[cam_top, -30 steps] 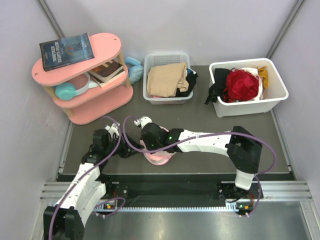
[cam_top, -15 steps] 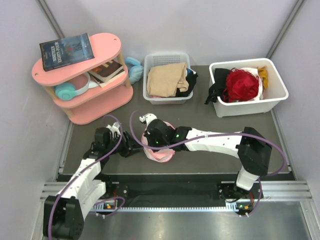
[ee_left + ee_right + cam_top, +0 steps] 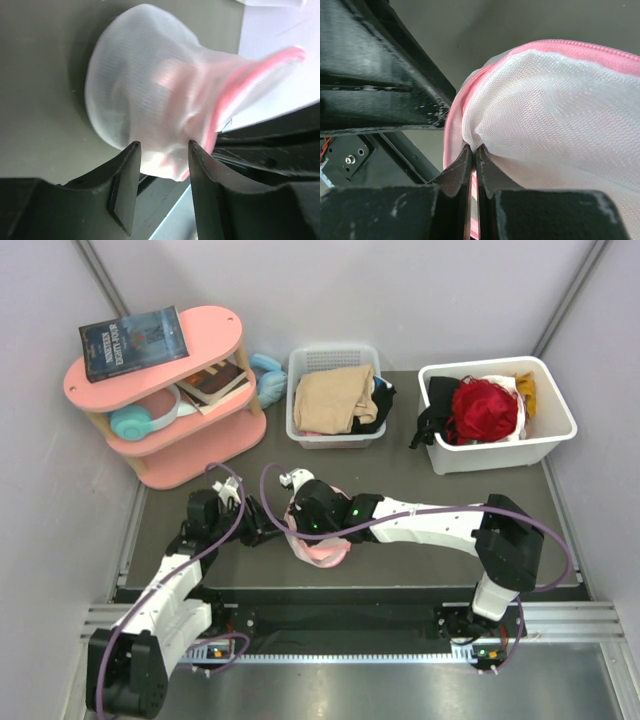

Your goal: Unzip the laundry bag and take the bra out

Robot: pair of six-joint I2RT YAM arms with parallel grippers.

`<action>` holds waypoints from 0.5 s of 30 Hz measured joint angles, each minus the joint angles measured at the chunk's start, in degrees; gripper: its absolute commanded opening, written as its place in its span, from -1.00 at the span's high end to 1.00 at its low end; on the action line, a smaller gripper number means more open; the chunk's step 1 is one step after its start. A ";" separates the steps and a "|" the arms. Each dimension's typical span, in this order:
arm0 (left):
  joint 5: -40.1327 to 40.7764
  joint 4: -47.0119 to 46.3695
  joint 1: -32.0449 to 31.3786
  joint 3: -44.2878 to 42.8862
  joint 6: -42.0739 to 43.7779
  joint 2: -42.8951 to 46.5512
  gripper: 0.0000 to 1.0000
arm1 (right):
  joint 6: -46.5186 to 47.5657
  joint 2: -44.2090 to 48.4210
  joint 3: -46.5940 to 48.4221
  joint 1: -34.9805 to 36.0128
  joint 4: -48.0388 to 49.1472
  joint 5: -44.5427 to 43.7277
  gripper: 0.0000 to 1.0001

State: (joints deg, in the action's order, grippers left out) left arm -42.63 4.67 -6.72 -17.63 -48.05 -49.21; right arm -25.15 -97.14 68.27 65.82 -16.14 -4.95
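My right gripper (image 3: pixel 472 149) pinches the laundry bag (image 3: pixel 545 100) at its trim, anchoring it. My left gripper (image 3: pixel 163 146) is part open just short of the mesh

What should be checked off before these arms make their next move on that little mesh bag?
1. Right tool shut on the laundry bag by its pink edge: ok.
2. Left tool has mesh between its fingers: not yet. Firm hold: not yet.
3. Zipper opened: cannot tell; the stretch in the right wrist view looks closed.
4. Bra in sight: not ok, nothing dark shows through the mesh.
5. Bag apart from the nearest white bin: ok.
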 measured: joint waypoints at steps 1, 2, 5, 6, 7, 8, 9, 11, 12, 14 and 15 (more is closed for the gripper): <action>-0.20 -0.04 0.00 0.00 0.00 0.76 0.05 | -0.02 0.00 0.00 0.00 -0.04 0.00 1.00; -0.44 -0.09 0.00 0.00 0.00 1.73 0.05 | -0.02 0.00 0.00 0.00 -0.13 0.00 1.00; -1.33 -0.55 0.00 0.00 -0.13 4.46 0.06 | -0.15 0.00 0.00 0.00 -0.22 -0.02 1.00; -1.55 -0.68 0.00 0.00 -0.28 5.27 0.06 | -0.17 0.00 0.00 0.00 -0.22 -0.02 1.00; -1.75 -0.83 -0.02 0.00 -0.35 6.14 0.05 | -0.17 0.00 0.00 0.00 -0.24 -0.04 1.00; -1.77 -0.92 -0.02 0.02 -0.42 6.71 0.03 | -0.20 0.00 0.00 0.00 -0.28 -0.07 1.00; -1.79 -1.05 -0.02 0.02 -0.48 7.17 0.00 | -0.17 0.00 0.00 0.00 -0.33 -0.07 1.00; -1.79 -1.29 -0.02 0.07 -0.52 7.54 -0.01 | -0.20 0.00 0.00 0.00 -0.37 -0.07 1.00; -1.70 -1.29 -0.02 0.07 -0.50 7.41 -0.01 | -0.20 0.00 0.00 0.00 -0.39 -0.07 1.00; -1.49 -1.29 -0.02 0.11 -0.48 6.84 -0.01 | -0.22 0.00 0.00 0.00 -0.46 -0.04 1.00; -1.44 -1.36 -0.02 0.11 -0.42 6.23 0.00 | -0.24 0.00 0.00 0.00 -0.55 -0.04 1.00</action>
State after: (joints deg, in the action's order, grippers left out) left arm -44.07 3.31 -6.74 -17.52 -48.47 -42.98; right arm -25.39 -97.14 68.27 65.82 -16.69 -4.99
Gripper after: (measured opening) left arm 0.503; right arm 0.011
